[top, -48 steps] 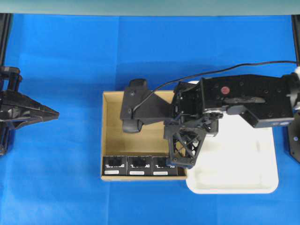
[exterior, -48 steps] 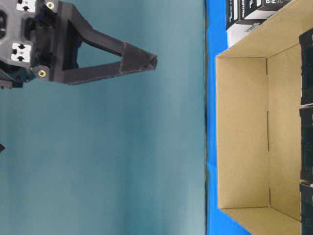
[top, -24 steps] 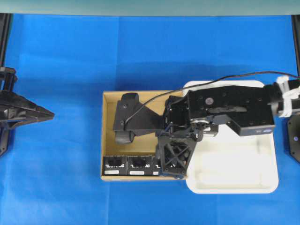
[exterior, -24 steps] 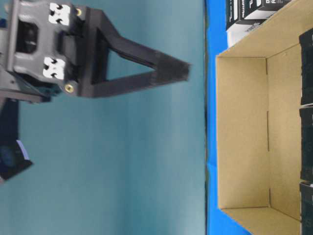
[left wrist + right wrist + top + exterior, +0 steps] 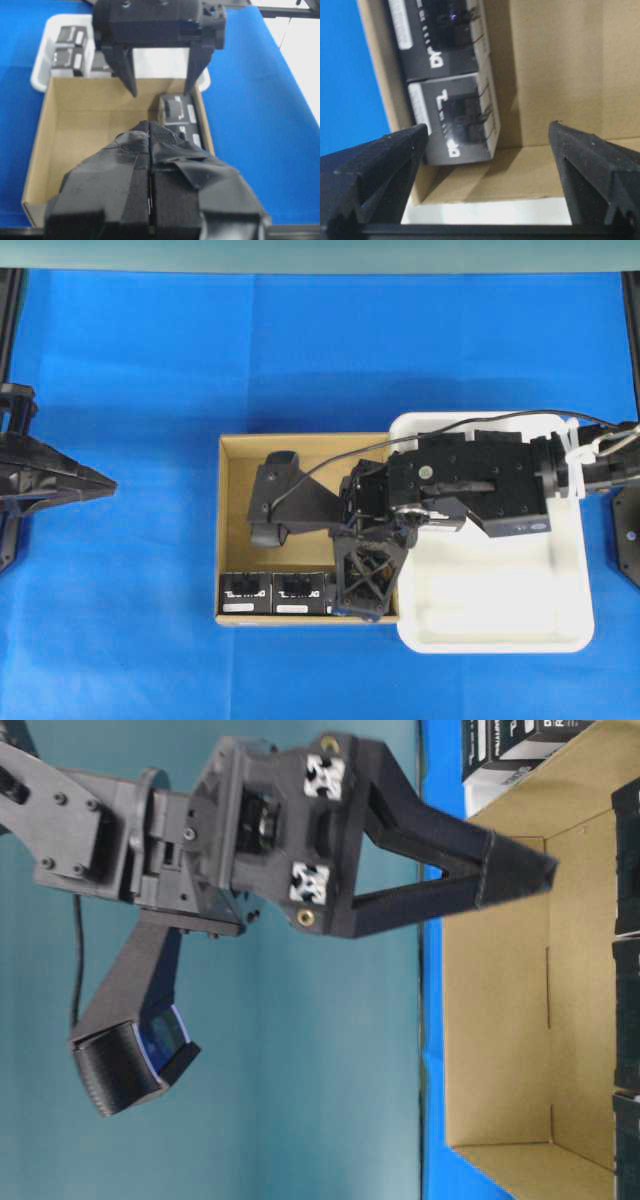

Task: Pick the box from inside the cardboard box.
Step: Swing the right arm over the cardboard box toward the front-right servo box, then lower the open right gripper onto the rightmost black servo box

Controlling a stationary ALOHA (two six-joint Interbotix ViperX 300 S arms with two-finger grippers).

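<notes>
The brown cardboard box (image 5: 232,530) holds a row of black boxes (image 5: 245,595) along its front wall. My right gripper (image 5: 362,588) hangs open over the rightmost box (image 5: 452,120), in the box's front right corner. In the right wrist view that carton lies toward the left finger (image 5: 385,165), which is by the cardboard wall; the right finger (image 5: 590,165) stands over bare cardboard floor. Nothing is gripped. My left gripper (image 5: 100,483) is shut and empty at the far left, off the cardboard box. From the left wrist view the right gripper (image 5: 161,85) shows its jaws spread wide.
A white plastic tray (image 5: 500,635) touches the cardboard box's right side, under the right arm; black cartons (image 5: 70,47) lie at its far end. Blue cloth (image 5: 130,370) covers the table. The right arm's wrist camera (image 5: 275,500) overhangs the cardboard box.
My right gripper has gone from shut to wide open and has moved left and down from the tray edge to the rightmost box. The left gripper drew back slightly.
</notes>
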